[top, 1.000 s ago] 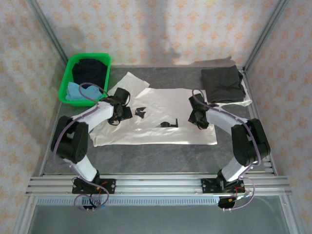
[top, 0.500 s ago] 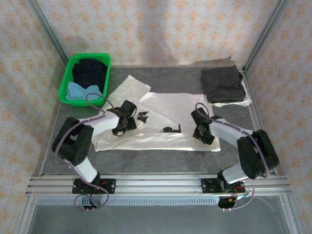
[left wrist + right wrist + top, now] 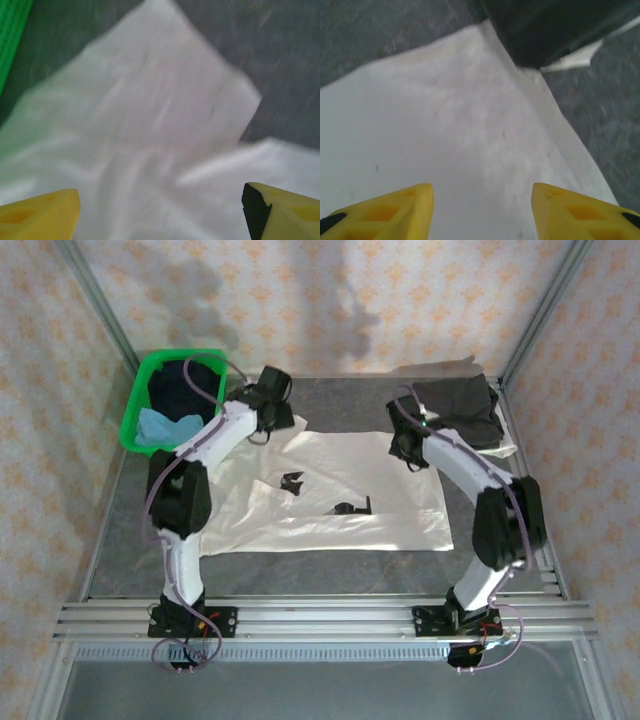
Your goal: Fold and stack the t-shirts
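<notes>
The large off-white t-shirt point(image 3: 330, 465) lies spread flat mid-table, with small black prints point(image 3: 291, 483) facing up. My left gripper point(image 3: 272, 412) hovers over its far left sleeve point(image 3: 150, 100), yellow fingers point(image 3: 42, 212) wide apart and open, nothing between them. At the shirt's far right corner point(image 3: 445, 110) my right gripper point(image 3: 408, 448) is open above the cloth. Just beyond it, at the back right, lies a folded dark grey t-shirt point(image 3: 458, 412) point(image 3: 555, 25). A dark navy t-shirt point(image 3: 182, 385) and a light blue one point(image 3: 160, 427) sit in the basket.
The green plastic basket point(image 3: 131, 430) point(image 3: 12, 40) stands at the back left, close to the left arm. A white piece point(image 3: 500, 450) sticks out from under the dark grey shirt. Metal frame posts point(image 3: 100, 310) and patterned walls enclose the grey table point(image 3: 330, 570).
Both arms have swung from the near half of the off-white shirt to its far edge. The left gripper's fingers have spread wider. The shirt lies flatter.
</notes>
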`<state>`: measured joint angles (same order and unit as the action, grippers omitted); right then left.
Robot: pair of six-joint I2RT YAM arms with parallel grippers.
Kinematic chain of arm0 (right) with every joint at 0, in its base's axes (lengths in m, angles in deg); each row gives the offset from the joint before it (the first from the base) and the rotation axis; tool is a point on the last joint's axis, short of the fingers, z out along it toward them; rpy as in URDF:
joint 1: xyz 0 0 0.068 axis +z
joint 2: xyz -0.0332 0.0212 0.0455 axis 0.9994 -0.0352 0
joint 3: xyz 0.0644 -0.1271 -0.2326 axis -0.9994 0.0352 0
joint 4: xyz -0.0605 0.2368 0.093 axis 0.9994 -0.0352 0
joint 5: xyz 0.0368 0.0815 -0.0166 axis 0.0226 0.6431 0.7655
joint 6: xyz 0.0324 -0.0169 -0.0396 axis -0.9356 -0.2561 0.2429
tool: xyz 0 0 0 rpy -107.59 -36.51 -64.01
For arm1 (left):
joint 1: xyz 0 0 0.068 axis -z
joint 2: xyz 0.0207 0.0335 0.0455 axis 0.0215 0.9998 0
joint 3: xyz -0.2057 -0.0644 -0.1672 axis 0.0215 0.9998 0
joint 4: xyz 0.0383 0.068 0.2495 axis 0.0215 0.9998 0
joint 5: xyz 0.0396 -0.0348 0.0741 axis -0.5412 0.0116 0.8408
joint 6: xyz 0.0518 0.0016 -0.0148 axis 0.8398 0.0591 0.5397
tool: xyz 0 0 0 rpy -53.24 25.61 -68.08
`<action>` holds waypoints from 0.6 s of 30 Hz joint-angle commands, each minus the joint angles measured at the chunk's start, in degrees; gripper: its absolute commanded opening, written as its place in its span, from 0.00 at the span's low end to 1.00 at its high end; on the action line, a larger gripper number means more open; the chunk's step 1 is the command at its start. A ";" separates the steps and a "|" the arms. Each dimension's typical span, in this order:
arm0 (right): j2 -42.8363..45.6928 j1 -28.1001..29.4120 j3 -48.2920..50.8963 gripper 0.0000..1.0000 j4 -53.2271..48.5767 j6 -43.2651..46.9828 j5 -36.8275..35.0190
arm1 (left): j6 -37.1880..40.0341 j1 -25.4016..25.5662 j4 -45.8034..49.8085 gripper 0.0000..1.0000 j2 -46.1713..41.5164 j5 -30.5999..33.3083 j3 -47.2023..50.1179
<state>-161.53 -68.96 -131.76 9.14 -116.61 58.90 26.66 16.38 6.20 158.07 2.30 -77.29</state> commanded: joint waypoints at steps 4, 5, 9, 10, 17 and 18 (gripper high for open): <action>-13.47 -3.00 -11.64 0.54 -3.21 8.07 -1.16 | 5.59 -3.69 9.72 0.81 21.34 1.00 -24.61; -15.05 -3.22 -12.86 0.54 -3.20 8.41 -1.75 | 5.60 -4.09 10.27 0.80 24.14 0.36 -28.67; -20.63 -4.21 -18.18 0.54 -4.88 8.45 -2.62 | 5.22 -5.17 9.32 0.79 33.17 0.69 -40.32; -21.66 -4.50 -19.09 0.54 -5.09 8.54 -1.43 | 4.88 -5.45 8.12 0.80 34.43 0.53 -41.40; -27.09 -5.16 -22.89 0.54 -5.37 9.22 -2.00 | 1.30 -8.31 2.01 0.80 37.94 -0.33 -42.33; -27.40 -5.31 -23.20 0.54 -5.53 9.28 -2.35 | 0.98 -8.50 1.44 0.80 38.16 0.00 -42.51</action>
<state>-187.39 -73.79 -152.99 6.29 -108.46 58.68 29.59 9.49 9.26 194.65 1.84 -118.10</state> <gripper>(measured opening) 0.540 0.797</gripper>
